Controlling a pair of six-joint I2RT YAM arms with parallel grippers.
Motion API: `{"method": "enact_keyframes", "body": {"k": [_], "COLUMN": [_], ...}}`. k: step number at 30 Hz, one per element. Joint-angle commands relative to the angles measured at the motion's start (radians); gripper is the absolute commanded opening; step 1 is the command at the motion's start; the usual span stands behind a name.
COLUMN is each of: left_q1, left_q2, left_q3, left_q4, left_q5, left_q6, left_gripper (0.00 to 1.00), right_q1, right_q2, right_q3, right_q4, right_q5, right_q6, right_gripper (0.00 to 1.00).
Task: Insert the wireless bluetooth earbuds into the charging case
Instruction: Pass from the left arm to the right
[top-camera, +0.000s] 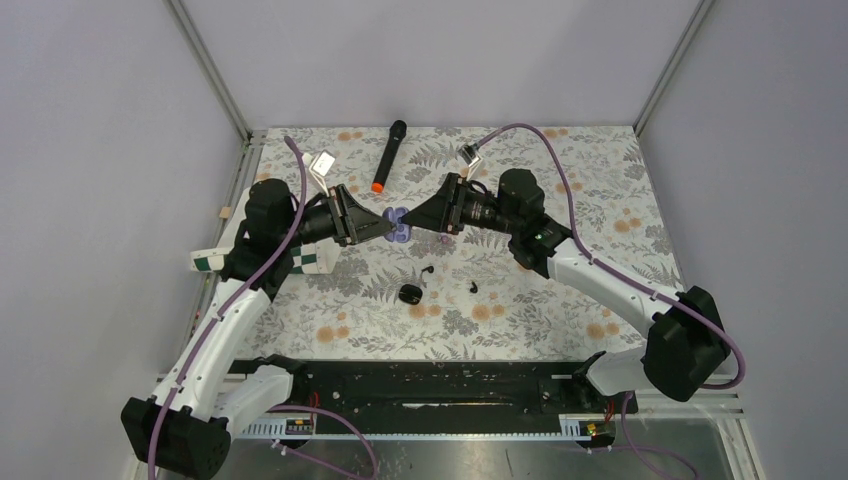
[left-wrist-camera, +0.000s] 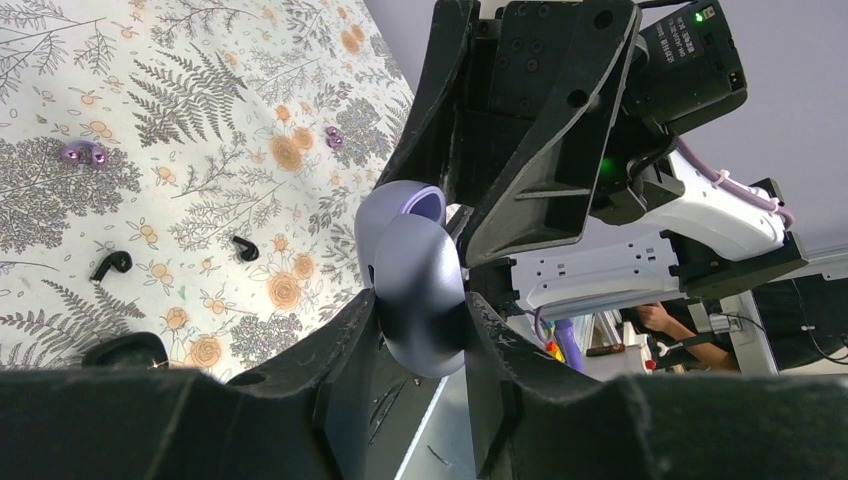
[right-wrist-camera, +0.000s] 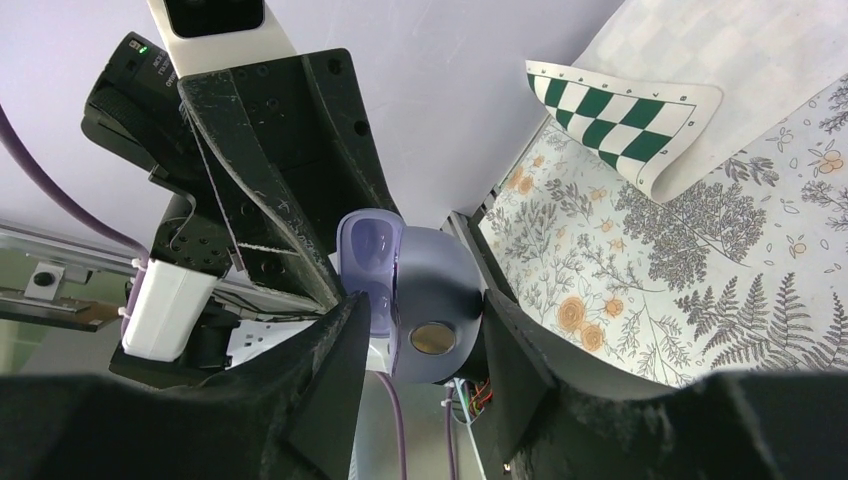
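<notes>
The black charging case (top-camera: 409, 293) lies on the floral cloth, also low in the left wrist view (left-wrist-camera: 125, 348). Two black earbuds (top-camera: 427, 270) (top-camera: 472, 286) lie loose beside it, apart from it; they also show in the left wrist view (left-wrist-camera: 110, 264) (left-wrist-camera: 245, 248). Above the cloth, my left gripper (top-camera: 390, 229) (left-wrist-camera: 420, 300) is shut on a lavender earbud case (top-camera: 400, 228) (left-wrist-camera: 415, 280) with its lid open. My right gripper (top-camera: 413, 221) (right-wrist-camera: 415, 300) faces it and is closing on the same lavender case (right-wrist-camera: 435, 300) from the other side.
Two small purple earbuds (left-wrist-camera: 80, 153) (left-wrist-camera: 333, 135) lie on the cloth. A black microphone with an orange end (top-camera: 389, 155) lies at the back. A green-and-white checkered board (top-camera: 310, 258) (right-wrist-camera: 630, 110) lies at the left edge. Metal frame posts stand at the back corners.
</notes>
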Motion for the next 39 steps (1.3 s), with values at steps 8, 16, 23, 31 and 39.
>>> {"method": "enact_keyframes", "body": {"k": [8, 16, 23, 31, 39], "left_q1": [0.006, 0.006, 0.019, 0.055, 0.065], "left_q2": [-0.017, -0.015, -0.020, -0.058, -0.068], "left_q3": [0.000, 0.000, 0.017, 0.012, -0.030], "left_q4": [0.064, 0.064, -0.023, -0.032, 0.099], "left_q5": [0.008, 0.012, -0.007, -0.001, 0.050], "left_q6": [-0.011, -0.011, 0.042, 0.043, -0.053], "left_gripper": [0.04, 0.29, 0.67, 0.63, 0.50], "right_q1": [0.017, 0.018, 0.018, 0.016, 0.017], "right_q2": [0.006, 0.014, 0.006, 0.020, 0.034], "right_q3": [0.027, 0.030, 0.024, 0.024, 0.036], "right_q4": [0.041, 0.064, 0.074, 0.091, 0.087], "right_q5": [-0.065, -0.072, -0.055, -0.063, -0.070], "right_q6": [0.001, 0.020, 0.041, 0.060, 0.063], "right_gripper": [0.51, 0.15, 0.10, 0.09, 0.09]}}
